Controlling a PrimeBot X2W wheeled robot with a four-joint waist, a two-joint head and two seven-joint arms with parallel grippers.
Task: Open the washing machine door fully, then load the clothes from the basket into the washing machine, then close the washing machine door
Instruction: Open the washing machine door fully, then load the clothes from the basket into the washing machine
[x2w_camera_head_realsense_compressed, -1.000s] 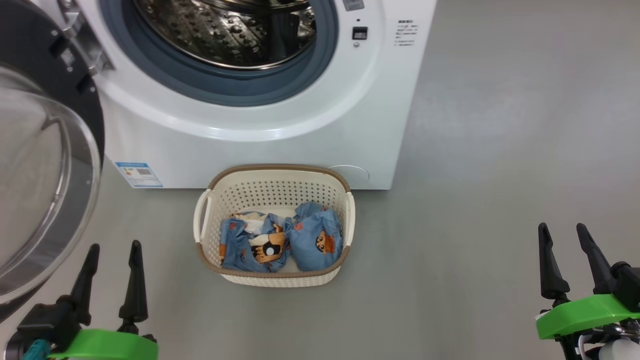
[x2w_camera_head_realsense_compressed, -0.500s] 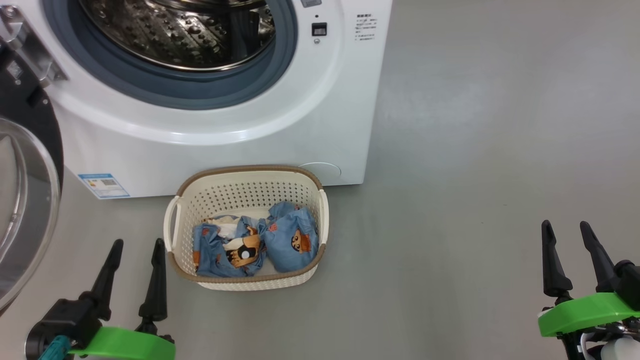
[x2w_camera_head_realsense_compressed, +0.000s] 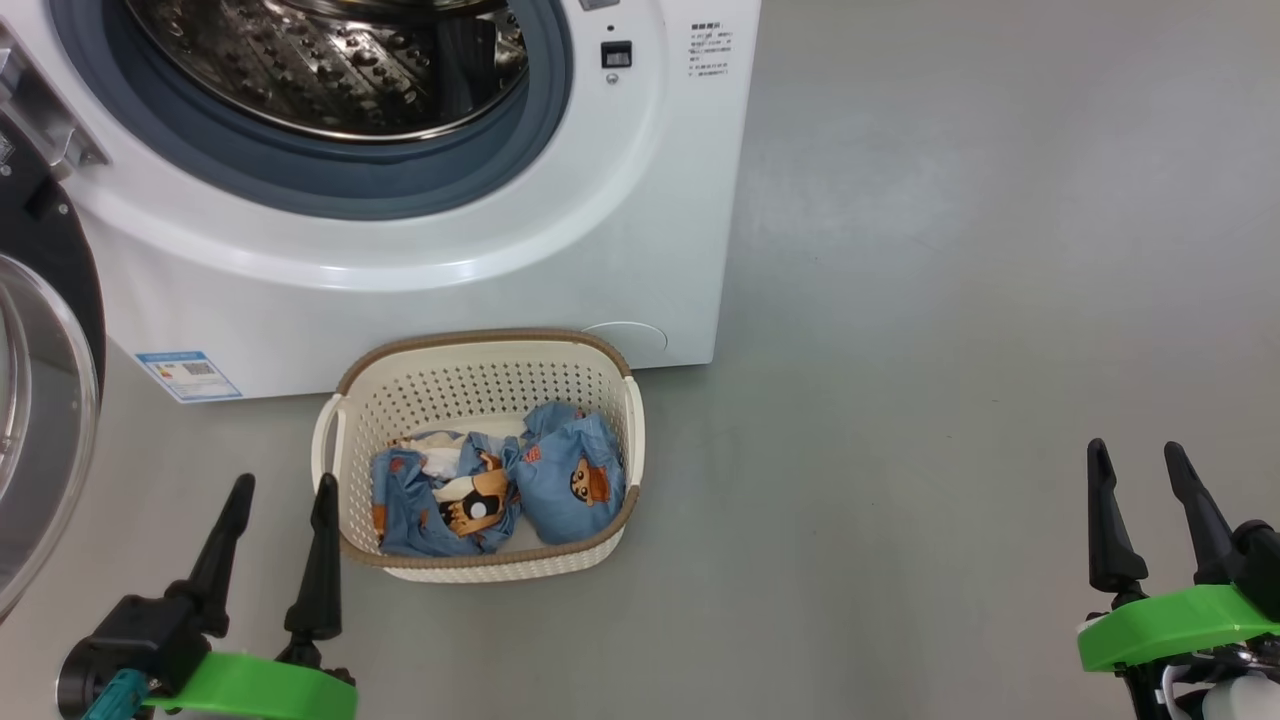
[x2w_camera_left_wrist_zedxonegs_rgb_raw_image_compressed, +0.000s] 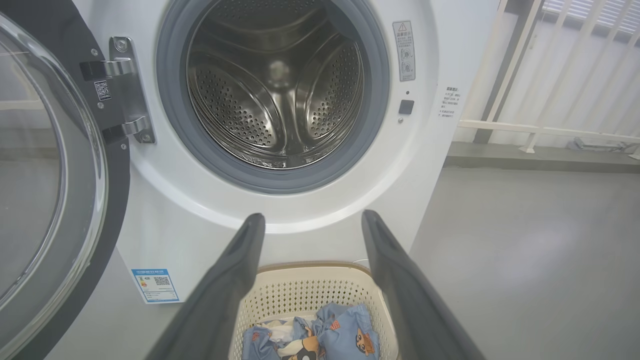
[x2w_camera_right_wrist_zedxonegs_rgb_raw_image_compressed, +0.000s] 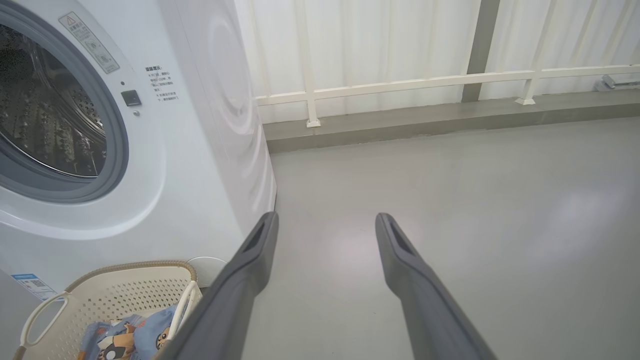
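Jaws on both arms stand apart, empty. Door (x2w_camera_head_realsense_compressed: 40, 430) looks fully open at left; drum (x2w_camera_head_realsense_compressed: 330, 60) bare. Clothes (x2w_camera_head_realsense_compressed: 500, 485) all lie in the basket (x2w_camera_head_realsense_compressed: 480, 390) before the washer (x2w_camera_head_realsense_compressed: 400, 300). Loading and closing remain.

The washing machine door (x2w_camera_head_realsense_compressed: 45, 330) stands swung out on the left, its glass bowl bulging over the floor (x2w_camera_head_realsense_compressed: 950, 350) beside the left claw (x2w_camera_head_realsense_compressed: 284, 485) and walling in that side. The drum mouth (x2w_camera_head_realsense_compressed: 320, 60) gapes unblocked above the basket (x2w_camera_head_realsense_compressed: 480, 340). The basket's top is open, with the clothes (x2w_camera_head_realsense_compressed: 500, 490) lying below its rim. The floor to its right is bare as far as the right claw (x2w_camera_head_realsense_compressed: 1135, 447).
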